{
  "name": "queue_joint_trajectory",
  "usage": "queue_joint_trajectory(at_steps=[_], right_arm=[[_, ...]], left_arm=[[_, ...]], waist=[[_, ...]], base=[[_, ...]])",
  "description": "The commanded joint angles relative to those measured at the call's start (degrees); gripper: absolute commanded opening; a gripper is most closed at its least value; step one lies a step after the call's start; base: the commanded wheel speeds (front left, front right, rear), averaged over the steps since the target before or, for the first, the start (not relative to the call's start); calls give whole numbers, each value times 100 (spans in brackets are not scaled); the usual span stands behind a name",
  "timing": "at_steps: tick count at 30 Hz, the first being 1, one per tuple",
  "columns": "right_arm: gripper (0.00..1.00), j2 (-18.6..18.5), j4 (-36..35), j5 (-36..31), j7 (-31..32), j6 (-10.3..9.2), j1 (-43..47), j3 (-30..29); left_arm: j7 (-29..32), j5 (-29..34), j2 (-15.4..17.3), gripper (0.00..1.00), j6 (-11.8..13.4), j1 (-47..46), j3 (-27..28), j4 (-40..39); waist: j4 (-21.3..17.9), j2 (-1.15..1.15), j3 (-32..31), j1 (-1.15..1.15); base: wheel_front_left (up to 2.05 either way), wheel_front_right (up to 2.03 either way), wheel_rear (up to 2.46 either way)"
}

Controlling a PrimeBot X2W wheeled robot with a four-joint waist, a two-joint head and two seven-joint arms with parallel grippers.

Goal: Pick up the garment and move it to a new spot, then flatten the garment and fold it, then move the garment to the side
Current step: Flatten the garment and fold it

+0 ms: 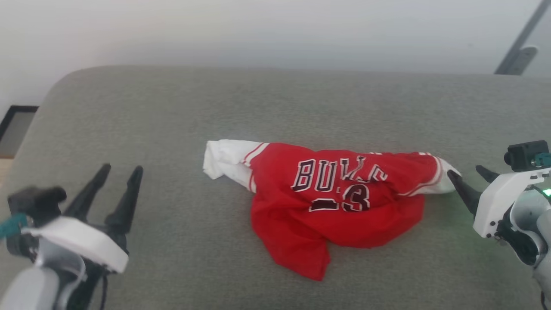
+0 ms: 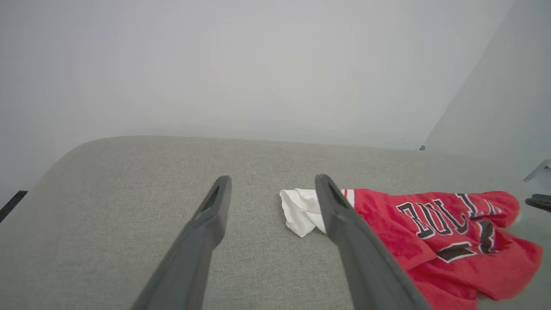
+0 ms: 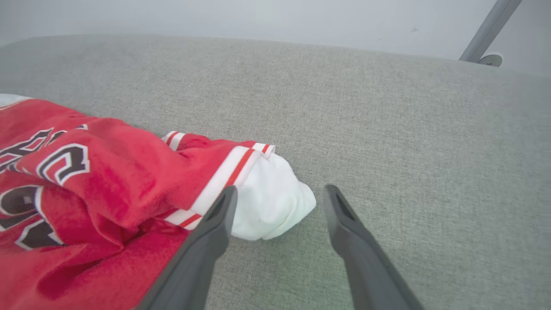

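The garment [image 1: 340, 198], a red jersey with black lettering and white sleeves, lies crumpled on the grey cushioned surface [image 1: 172, 120]. Its left white sleeve [image 1: 221, 159] sticks out toward my left side. My right gripper [image 1: 471, 174] stands open just beside the right white sleeve [image 3: 271, 202], whose bunched end lies between and just ahead of the two fingers; nothing is gripped. My left gripper [image 1: 120, 172] is open and empty well to the left of the garment. In the left wrist view the garment [image 2: 452, 232] lies right of the open fingers [image 2: 344, 224].
The grey surface ends at a rounded back edge against a pale wall [image 1: 275, 30]. A grey metal leg with a foot [image 1: 518, 56] stands at the far right. A dark frame [image 1: 13, 125] shows at the left edge.
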Motion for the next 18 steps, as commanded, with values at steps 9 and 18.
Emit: queue_joint_trajectory(at_steps=[9, 18], right_arm=[[100, 352, -578, -774, -518, -7, 396, -839], [100, 1061, -1240, -2063, -987, -6, 799, -2332]], left_arm=[[1139, -421, 517, 100, -10, -763, -451, -260], [2714, -1030, 565, 100, 36, -1541, -1076, 174]], waist=[[-496, 0, -15, 0], [-816, 0, 103, 0]], base=[[0, 0, 0], [0, 0, 0]])
